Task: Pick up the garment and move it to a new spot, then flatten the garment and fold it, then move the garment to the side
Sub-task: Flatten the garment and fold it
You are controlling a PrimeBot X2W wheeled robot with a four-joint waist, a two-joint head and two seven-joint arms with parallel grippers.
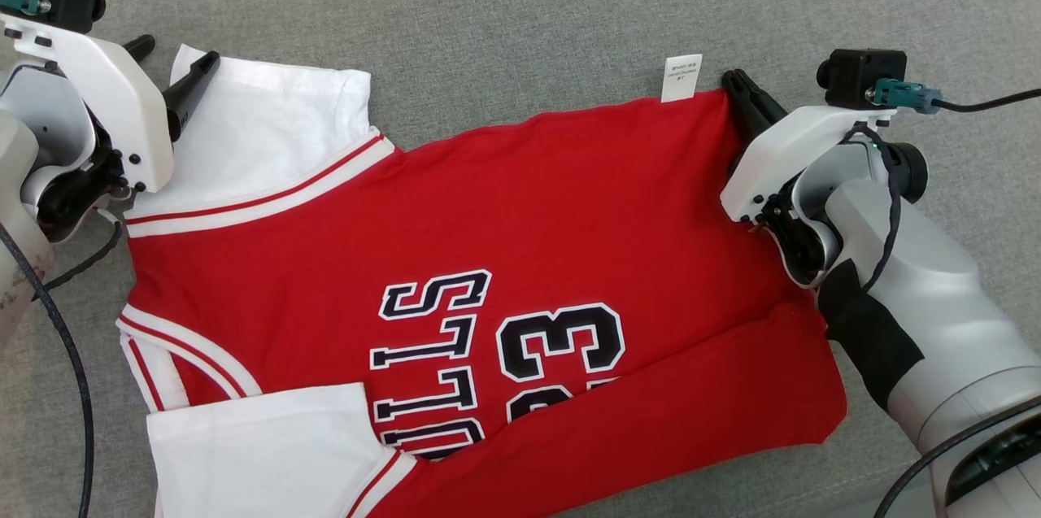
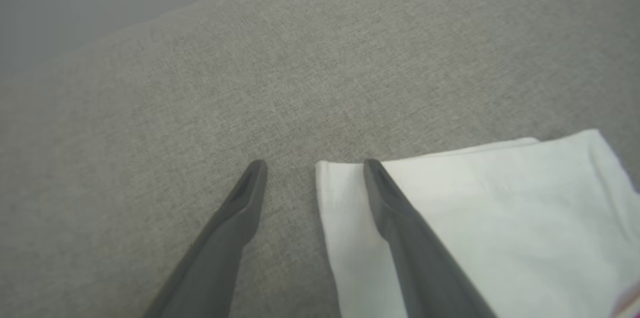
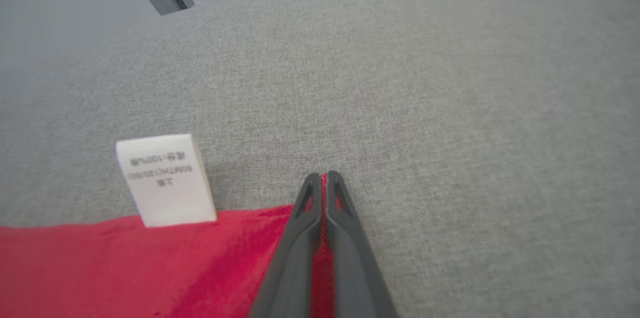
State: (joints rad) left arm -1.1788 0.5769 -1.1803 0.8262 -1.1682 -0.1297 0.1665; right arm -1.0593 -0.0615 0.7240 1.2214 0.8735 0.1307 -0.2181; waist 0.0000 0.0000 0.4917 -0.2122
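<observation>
The red jersey (image 1: 569, 209) lies spread on grey upholstery (image 1: 520, 6). The right wrist view reveals the right gripper (image 3: 324, 175) pinching its hem corner beside the care label (image 3: 165, 180). The left gripper (image 2: 315, 163), fingers apart, straddles the edge of the white sleeve (image 2: 500, 208).

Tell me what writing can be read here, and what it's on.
"LLS", sideways on the red jersey; further letters are hidden under a fold.
"3", beside it on the jersey; a second digit is partly covered.
The white tag at the jersey's edge: small upside-down print, partly legible, including "100%".
</observation>
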